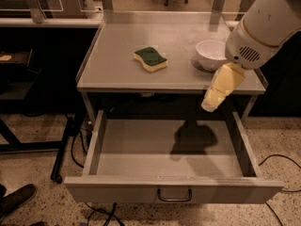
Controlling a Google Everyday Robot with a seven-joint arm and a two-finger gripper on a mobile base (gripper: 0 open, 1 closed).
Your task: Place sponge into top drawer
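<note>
The sponge (151, 59) is pale yellow with a dark green face; the bowl (211, 54) is white. The cream-yellow gripper (211, 103) hangs over the grey top drawer (117, 191).

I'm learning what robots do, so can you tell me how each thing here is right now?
sponge: lying flat on the tabletop, green side up, not held.
top drawer: pulled wide open, sponge not in it.
white bowl: upright on the tabletop, right of the sponge.
pincer: hovering over the drawer's right side, away from the sponge.
</note>
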